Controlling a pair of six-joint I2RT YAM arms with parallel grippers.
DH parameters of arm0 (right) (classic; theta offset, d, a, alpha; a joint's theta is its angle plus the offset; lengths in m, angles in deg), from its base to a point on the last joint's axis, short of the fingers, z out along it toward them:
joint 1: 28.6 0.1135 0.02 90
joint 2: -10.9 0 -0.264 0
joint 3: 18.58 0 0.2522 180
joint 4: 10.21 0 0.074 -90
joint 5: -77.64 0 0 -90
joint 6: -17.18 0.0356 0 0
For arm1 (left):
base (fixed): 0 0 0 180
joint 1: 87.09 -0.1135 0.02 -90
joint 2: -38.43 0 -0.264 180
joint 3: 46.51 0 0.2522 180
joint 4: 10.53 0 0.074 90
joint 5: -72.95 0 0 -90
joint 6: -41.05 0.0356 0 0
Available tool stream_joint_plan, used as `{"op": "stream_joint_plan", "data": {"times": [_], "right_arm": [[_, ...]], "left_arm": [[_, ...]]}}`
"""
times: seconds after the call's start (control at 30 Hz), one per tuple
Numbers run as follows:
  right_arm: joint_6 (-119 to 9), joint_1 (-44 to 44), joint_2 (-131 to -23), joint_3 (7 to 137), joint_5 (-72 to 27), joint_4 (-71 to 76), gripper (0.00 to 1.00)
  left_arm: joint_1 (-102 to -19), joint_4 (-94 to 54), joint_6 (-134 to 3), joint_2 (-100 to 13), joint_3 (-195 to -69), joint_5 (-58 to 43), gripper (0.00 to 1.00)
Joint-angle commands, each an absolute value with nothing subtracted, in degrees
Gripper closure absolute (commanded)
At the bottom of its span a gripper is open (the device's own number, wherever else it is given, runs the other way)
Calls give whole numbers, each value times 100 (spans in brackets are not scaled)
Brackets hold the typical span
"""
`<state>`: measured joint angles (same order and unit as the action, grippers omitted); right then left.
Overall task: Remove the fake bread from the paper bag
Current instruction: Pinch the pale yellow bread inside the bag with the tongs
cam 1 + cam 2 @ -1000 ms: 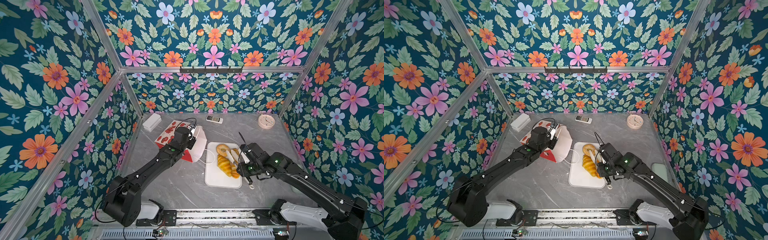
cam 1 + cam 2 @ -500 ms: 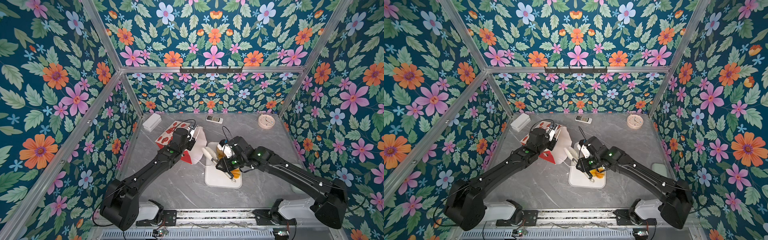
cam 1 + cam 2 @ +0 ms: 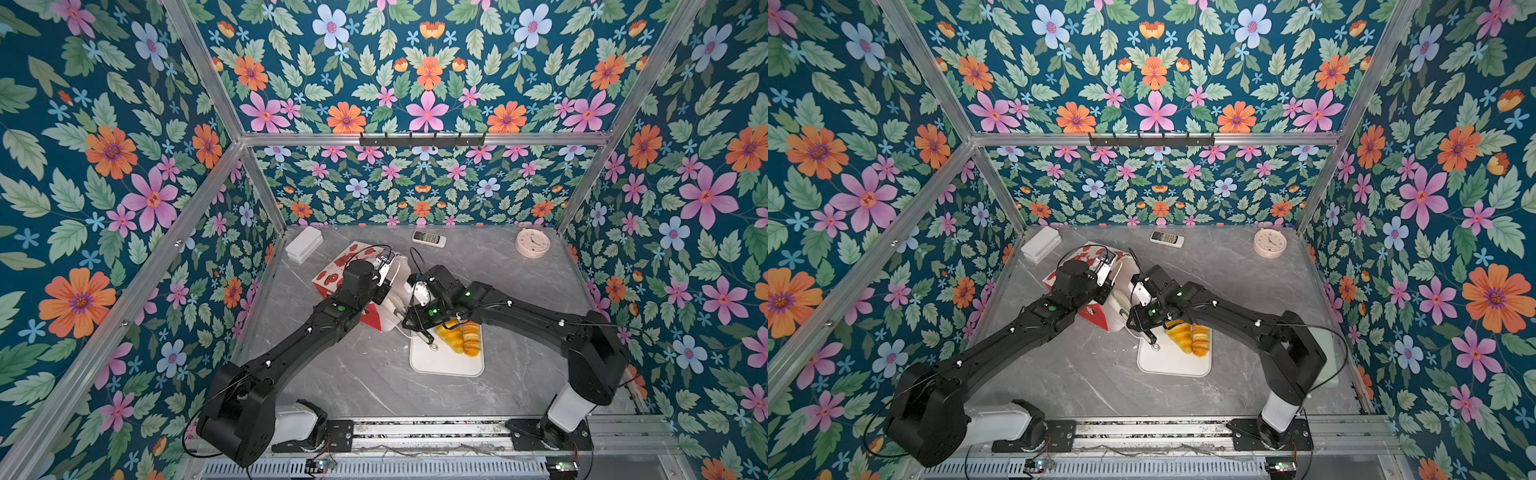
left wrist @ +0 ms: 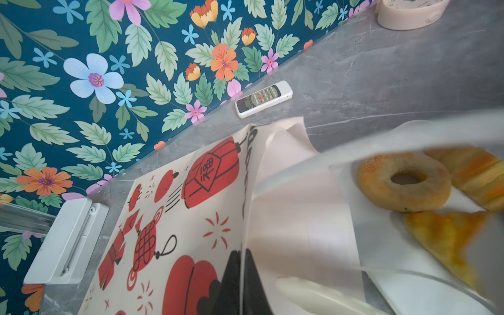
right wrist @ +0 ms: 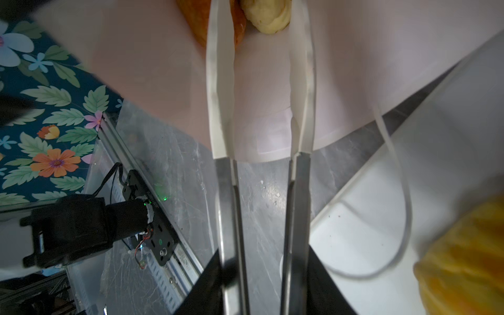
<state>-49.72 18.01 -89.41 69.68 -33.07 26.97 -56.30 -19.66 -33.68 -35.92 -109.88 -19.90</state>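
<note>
We see the left arm stretched forward, its left gripper (image 4: 241, 272) pinched shut on the rim of the paper bag (image 3: 345, 266), while the right arm bends across, right gripper (image 5: 263, 261) clamping tongs (image 5: 226, 204) whose parted tips reach fake bread (image 5: 268, 16) inside the bag's mouth, more lying on the tray (image 3: 446, 365).

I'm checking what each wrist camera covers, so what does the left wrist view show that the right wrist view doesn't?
Only the left wrist view shows the remote control, the clock, a ring bagel and the red lanterns printed on the paper bag. Only the right wrist view shows two bread pieces inside the bag by the white tips of the tongs, plus the left arm's base. Both show the paper bag, the white tray and the grey tabletop.
</note>
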Motion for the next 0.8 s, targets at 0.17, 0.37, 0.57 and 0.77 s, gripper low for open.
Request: {"op": "stream_joint_plan", "data": {"times": [0.17,0.37,0.57,0.77], "right_arm": [[-4513,1648,-9427,7180,-3277,1932,56],[-4546,1614,-9604,7465,-3417,2095,53],[-4492,1610,-9781,7604,-3695,2161,51],[-4518,1609,-9883,7662,-3748,2236,51]], "left_arm": [[-5633,-1884,-3469,-3471,-11031,-1586,100],[-5633,-1875,-3498,-3474,-11011,-1507,100],[-5633,-1884,-3477,-3495,-11046,-1437,100],[-5633,-1892,-3488,-3505,-11046,-1408,100]]}}
